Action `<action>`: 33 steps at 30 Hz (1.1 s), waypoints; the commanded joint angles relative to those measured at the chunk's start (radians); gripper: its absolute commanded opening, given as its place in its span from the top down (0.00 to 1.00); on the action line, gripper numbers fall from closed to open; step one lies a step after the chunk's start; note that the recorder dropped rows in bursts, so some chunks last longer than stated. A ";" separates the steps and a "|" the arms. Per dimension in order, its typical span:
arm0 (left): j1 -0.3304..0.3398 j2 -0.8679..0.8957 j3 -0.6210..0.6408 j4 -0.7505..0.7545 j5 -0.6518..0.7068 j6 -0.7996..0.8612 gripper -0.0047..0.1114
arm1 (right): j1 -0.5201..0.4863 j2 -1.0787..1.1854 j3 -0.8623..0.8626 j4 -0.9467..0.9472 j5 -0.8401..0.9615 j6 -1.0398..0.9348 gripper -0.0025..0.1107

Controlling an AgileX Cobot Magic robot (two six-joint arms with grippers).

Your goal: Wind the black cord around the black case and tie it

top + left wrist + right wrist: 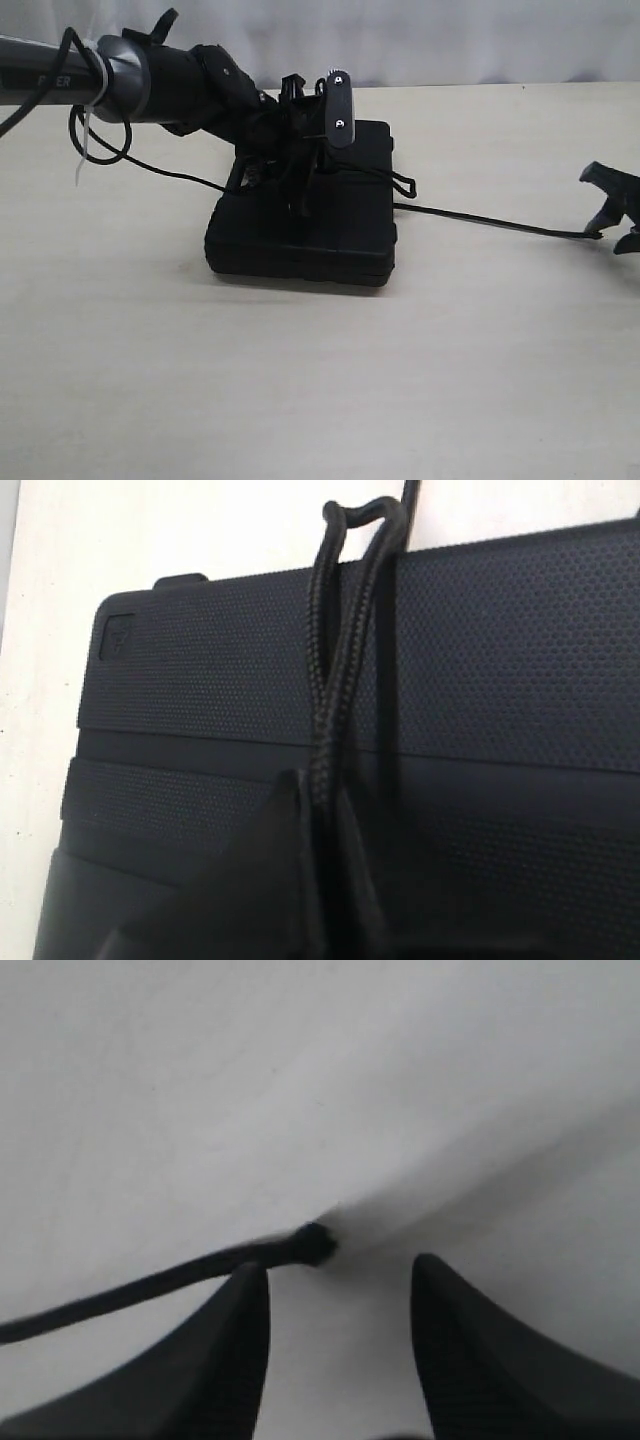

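The black cord (pixel 500 220) leaves the right side of the black case (pixel 330 240) and runs, nearly straight, across the table (pixel 300 380) toward the right edge. A small loop of it stands off the case's right side. The case lies flat, about midway between the left and right edges and nearer the far edge than the near one.

The left arm reaches in from the far left corner and bends down over the case top. Its gripper (pixel 297 185) is black on black there and hard to make out. In the left wrist view, two strands of cord (pixel 325 740) come back from a bend at the case (pixel 520 650) edge and run into the left gripper (pixel 320 820), pinched between its fingers. One finger is lost against the dark case.

The right gripper (pixel 612 215) sits low at the right edge, its jaws apart. The cord's (pixel 150 1285) knobbed end lies on the table (pixel 300 1080) just off one fingertip of the right gripper (pixel 340 1275), ungrasped.

A thin black line (pixel 170 172) left of the case could be cord or arm cable; I cannot tell which.
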 commanded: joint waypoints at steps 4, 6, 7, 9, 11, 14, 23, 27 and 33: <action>-0.001 0.006 -0.007 -0.012 0.003 -0.009 0.96 | -0.005 0.110 0.002 0.330 -0.051 -0.241 0.60; -0.001 0.006 -0.007 -0.012 0.001 -0.009 0.96 | -0.005 0.123 0.002 0.330 -0.072 -0.248 0.60; -0.001 0.006 -0.007 -0.012 0.001 -0.009 0.96 | -0.005 0.123 0.002 0.330 -0.084 -0.254 0.60; -0.001 0.006 -0.007 -0.012 -0.003 -0.009 0.96 | -0.005 0.125 0.002 0.330 -0.129 -0.260 0.60; -0.001 0.006 -0.007 -0.012 -0.003 -0.009 0.96 | 0.001 0.125 0.002 0.330 -0.163 -0.260 0.60; -0.001 0.006 -0.007 -0.012 -0.003 -0.009 0.96 | 0.024 0.141 0.000 0.336 -0.192 -0.260 0.60; -0.001 0.006 -0.007 -0.010 -0.003 -0.009 0.96 | 0.140 0.234 -0.022 0.595 -0.293 -0.457 0.71; -0.001 0.006 -0.007 -0.010 -0.003 -0.009 0.96 | 0.171 0.262 -0.068 0.591 -0.273 -0.484 0.73; -0.001 0.006 -0.007 -0.006 -0.005 -0.009 0.96 | 0.193 0.297 -0.105 0.586 -0.238 -0.517 0.94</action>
